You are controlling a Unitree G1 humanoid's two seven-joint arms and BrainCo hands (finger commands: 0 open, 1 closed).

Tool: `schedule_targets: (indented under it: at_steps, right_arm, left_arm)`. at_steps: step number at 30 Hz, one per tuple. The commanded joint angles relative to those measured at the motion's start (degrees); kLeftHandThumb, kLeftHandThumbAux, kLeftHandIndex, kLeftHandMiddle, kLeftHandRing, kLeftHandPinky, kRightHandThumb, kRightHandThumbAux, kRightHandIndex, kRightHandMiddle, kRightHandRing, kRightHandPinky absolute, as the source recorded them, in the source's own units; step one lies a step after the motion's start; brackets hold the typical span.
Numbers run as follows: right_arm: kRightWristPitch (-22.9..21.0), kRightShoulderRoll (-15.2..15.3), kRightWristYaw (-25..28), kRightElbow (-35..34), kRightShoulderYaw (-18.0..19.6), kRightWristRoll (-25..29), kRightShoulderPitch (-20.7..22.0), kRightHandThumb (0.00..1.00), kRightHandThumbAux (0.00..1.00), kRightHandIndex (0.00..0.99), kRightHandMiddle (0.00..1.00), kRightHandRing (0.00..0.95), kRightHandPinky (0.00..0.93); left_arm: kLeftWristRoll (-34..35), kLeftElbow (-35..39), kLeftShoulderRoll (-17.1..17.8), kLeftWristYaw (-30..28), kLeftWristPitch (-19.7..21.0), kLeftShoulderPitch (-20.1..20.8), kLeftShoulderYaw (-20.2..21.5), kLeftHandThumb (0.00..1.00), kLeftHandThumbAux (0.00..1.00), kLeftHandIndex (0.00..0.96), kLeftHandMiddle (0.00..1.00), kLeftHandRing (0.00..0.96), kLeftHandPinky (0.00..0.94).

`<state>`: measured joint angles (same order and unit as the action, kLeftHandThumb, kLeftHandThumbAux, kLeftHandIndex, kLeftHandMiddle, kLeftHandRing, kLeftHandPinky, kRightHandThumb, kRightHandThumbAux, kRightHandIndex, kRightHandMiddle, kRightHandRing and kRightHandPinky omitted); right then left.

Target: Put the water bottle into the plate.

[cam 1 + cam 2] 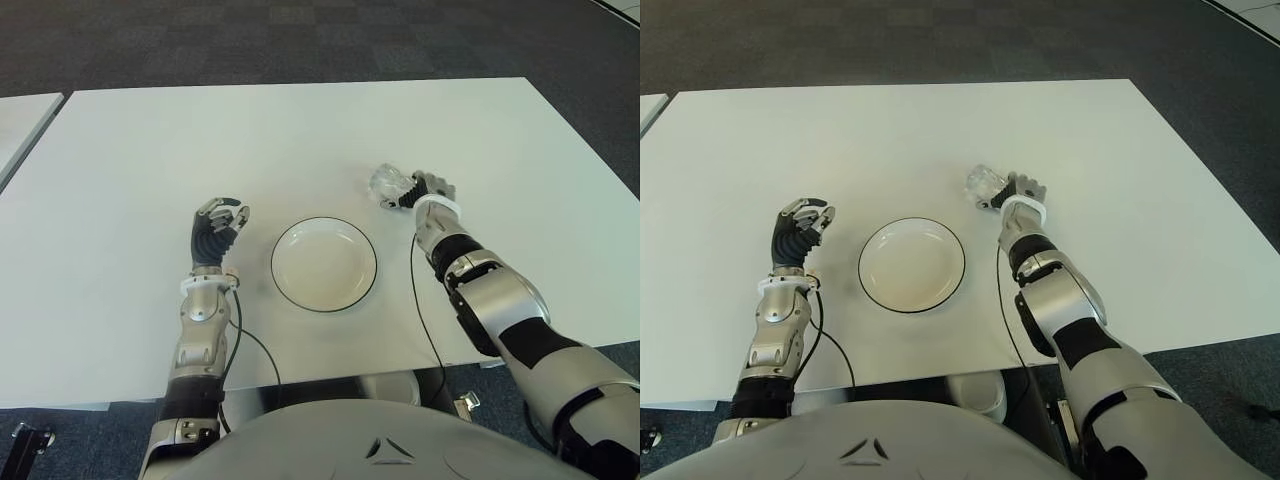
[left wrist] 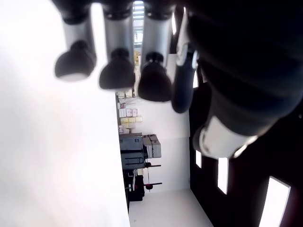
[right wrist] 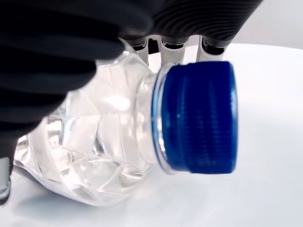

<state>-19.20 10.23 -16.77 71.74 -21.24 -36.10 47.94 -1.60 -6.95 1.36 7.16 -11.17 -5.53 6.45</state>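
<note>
While the right hand (image 1: 432, 190) had its fingers wrapped around the water bottle (image 1: 388, 184), the bottle itself was lying on its side on the white table (image 1: 150, 140), just past the far right rim of the plate (image 1: 324, 264). So the grab step looked like the one in hand, and nothing had gone into the plate at that point. The plate sat bare in the middle, right in front of the robot.

Up close in the right wrist view, the clear crinkly body of the bottle was tucked under the dark palm with the fingertips (image 3: 171, 45) curling over the far side, and the blue cap (image 3: 196, 124) stuck out toward the camera. It looked low against the tabletop; I couldn't tell for sure if it was touching or barely lifted.

Left hand (image 1: 215, 229) showed just left of the plate with its fingers loosely curled and holding nothing, pretty much idle.

My guess for the next move: lift the bottle clear of the table, swing it toward the robot's left and a bit nearer so it clears the plate's rim, then set it down inside. The thing is round and lying sideways, so I'd expect it to roll on release unless it was put down gently in the middle of the dish.
</note>
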Motion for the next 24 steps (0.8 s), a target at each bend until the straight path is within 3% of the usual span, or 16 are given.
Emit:
schedule_targets:
  at_steps: [1,4,7,24]
  right_arm:
    - [2.2,-0.4,-4.3,0.4,3.1,3.9,-3.6,0.659,0.681,0.414,0.42,0.39,0.455]
    - [4.6,-0.9,-7.7,-0.3,5.2,5.9,-4.5,0.692,0.704,0.429,0.625,0.615,0.662]
    - [6.2,-1.3,-9.8,-0.6,6.1,7.1,-4.9,0.704,0.713,0.435,0.712,0.709,0.755]
    - [11.7,-2.3,-16.4,-2.5,9.2,10.8,-6.0,0.708,0.724,0.433,0.815,0.82,0.842]
  left_arm:
    - [0.4,0.7,-0.6,0.4,1.6,-0.6,0.4,0.714,0.714,0.44,0.819,0.833,0.84]
    - [0.5,1.3,-0.7,0.5,2.2,-0.8,0.3,0.714,0.714,0.439,0.819,0.832,0.842]
    - [0.2,1.8,-1.0,1.0,2.6,-1.0,0.3,0.714,0.713,0.439,0.82,0.833,0.845]
    - [-0.9,3.9,-1.1,1.7,5.0,-1.8,0.1,0.714,0.713,0.439,0.821,0.832,0.835]
